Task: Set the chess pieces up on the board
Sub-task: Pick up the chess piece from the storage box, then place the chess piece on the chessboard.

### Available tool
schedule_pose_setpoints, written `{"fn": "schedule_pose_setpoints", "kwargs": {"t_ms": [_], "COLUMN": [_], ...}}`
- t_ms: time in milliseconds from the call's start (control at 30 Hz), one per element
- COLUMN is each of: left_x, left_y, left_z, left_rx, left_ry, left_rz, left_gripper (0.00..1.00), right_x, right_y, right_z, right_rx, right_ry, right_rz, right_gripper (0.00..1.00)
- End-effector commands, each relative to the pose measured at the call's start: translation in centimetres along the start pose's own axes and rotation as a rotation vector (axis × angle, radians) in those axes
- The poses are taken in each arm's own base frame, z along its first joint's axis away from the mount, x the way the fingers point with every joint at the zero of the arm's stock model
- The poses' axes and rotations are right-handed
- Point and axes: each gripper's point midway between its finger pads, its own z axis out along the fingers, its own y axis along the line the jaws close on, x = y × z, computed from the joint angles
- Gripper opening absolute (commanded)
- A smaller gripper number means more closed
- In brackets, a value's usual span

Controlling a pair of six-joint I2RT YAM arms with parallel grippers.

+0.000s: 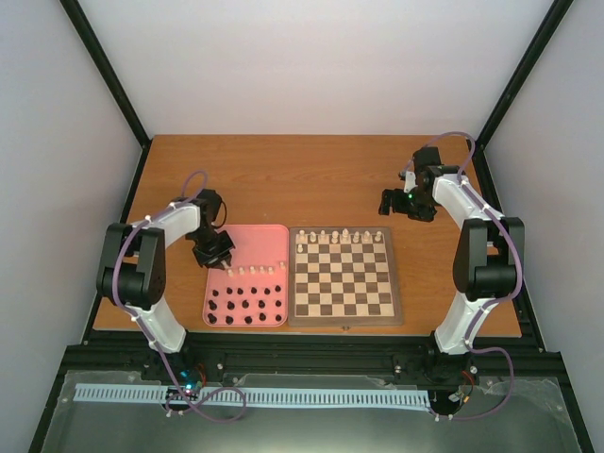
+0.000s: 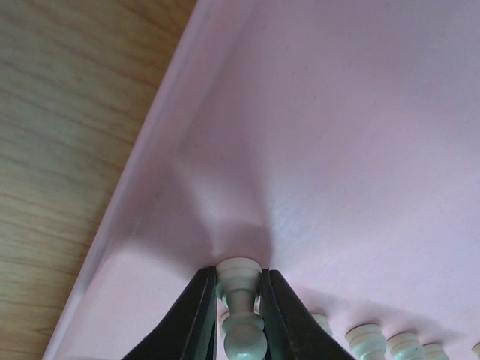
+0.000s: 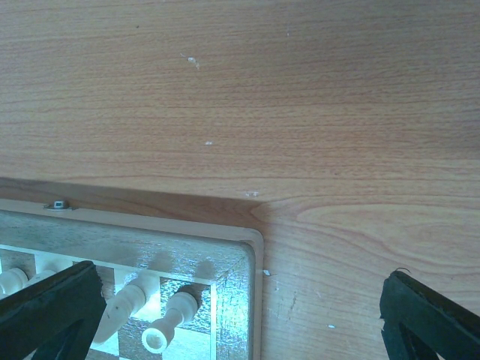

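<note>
In the left wrist view my left gripper (image 2: pixel 238 283) is shut on a cream-white pawn (image 2: pixel 241 304), black fingers (image 2: pixel 196 315) pressing both sides of its stem; its base is at the floor of the pink tray (image 2: pixel 337 112). From above, the left gripper (image 1: pixel 215 253) hangs over the tray's far left part. More white pawns (image 1: pixel 255 271) stand in a row in the tray. The board (image 1: pixel 342 307) has several white chess pieces (image 1: pixel 340 235) along its far row. My right gripper (image 1: pixel 396 203) is open beyond the board's far right corner (image 3: pixel 236 259), with nothing between its fingers (image 3: pixel 427 315).
Black pieces (image 1: pixel 247 305) fill the near half of the pink tray (image 1: pixel 274 236), which lies against the board's left side. Two white pieces (image 3: pixel 176 319) stand by the board corner under the right wrist. Bare wooden table (image 1: pixel 302 179) stretches behind both.
</note>
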Motion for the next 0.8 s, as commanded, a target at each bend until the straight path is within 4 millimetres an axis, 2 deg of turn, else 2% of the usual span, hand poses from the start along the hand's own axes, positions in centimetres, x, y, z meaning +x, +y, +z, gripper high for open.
{"fn": "schedule_pose_setpoints", "kwargs": {"t_ms": [0, 267, 400, 533, 767], "left_x": [-1.4, -2.1, -1.7, 0.4, 5.6], "left_y": [-0.7, -2.4, -4.2, -6.9, -13.5], "left_z": [-0.3, -3.1, -4.9, -5.9, -7.1], "left_rx": [0.012, 0.048, 0.051, 0.023, -0.043], "left_ry": [-0.025, -0.042, -0.038, -0.022, -0.022], "left_rz": [0.004, 0.059, 0.159, 0.311, 0.620], "left_gripper": [0.11, 0.09, 0.09, 0.09, 0.09], "right_x": [-0.6, -0.8, -1.0, -1.1, -1.0], "right_y": [0.0, -0.1, 0.0, -0.1, -0.1], "right_z": [0.0, 0.2, 0.1, 0.0, -0.4], "right_rx": [-0.006, -0.008, -0.007, -0.004, 0.002], "right_ry": [-0.007, -0.003, -0.008, -0.011, -0.019], "right_rz": [-0.008, -0.005, -0.007, -0.008, -0.010], "right_gripper": [1.00, 1.00, 1.00, 1.00, 1.00]}}
